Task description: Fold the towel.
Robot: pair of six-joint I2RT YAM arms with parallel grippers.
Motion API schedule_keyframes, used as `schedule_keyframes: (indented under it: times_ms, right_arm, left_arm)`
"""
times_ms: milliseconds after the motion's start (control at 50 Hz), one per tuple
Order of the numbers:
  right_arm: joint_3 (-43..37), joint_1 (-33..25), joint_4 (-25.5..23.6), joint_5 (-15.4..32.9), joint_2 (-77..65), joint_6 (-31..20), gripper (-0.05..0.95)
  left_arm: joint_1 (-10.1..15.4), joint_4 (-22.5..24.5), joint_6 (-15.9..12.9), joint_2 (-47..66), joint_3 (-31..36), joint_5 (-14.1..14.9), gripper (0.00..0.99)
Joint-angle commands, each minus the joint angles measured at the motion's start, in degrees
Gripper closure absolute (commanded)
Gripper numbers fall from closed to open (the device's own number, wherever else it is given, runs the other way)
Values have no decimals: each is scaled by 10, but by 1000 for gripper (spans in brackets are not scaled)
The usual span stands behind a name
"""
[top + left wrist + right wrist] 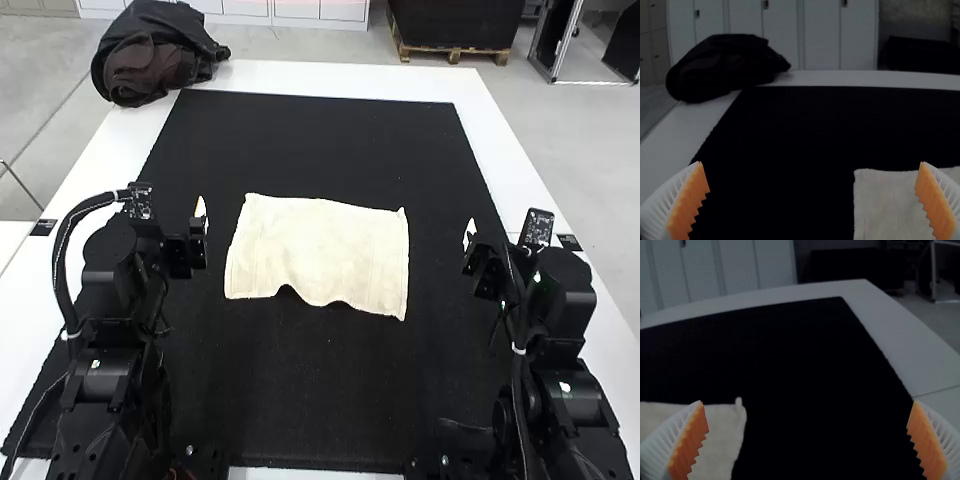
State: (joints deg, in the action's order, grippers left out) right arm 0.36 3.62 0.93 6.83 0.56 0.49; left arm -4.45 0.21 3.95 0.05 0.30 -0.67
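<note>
A black mat (330,140) is covering much of the white table (290,78) in the high view, and the towel (320,245) is lying spread on it between the left gripper (200,213) and the right gripper (469,236), its near edge running wavy. In the left wrist view, the left gripper (811,162) is standing wide open, holding nothing; in the right wrist view, the right gripper (807,401) is likewise standing spread and empty

Left pincer (202,215): spread wide | right pincer (469,236): spread wide | well apart
</note>
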Motion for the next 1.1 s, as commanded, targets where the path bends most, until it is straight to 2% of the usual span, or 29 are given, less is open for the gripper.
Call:
schedule_keyframes:
  times_ms: [0, 460, 540, 640, 840, 1080]
  right_arm:
    - [-4, -7, -1, -29, -5, 29, -20]
    - [-4, -7, -1, -30, -5, 27, -20]
    - [-4, -6, -1, -30, -5, 16, -20]
    - [-4, -7, 1, -30, -5, -26, -20]
    - [-3, -7, 0, -29, -5, -55, -20]
    - [-4, -7, -1, -30, -5, -56, -20]
  left_arm:
    - [3, 2, 4, -2, -2, -5, 28]
    - [1, 2, 2, -3, -2, -5, 28]
    - [1, 2, 2, -3, -2, -5, 28]
    - [2, 2, 2, -2, -2, -5, 28]
    - [2, 3, 1, -2, -2, -5, 28]
    - [2, 3, 0, -3, -2, -5, 28]
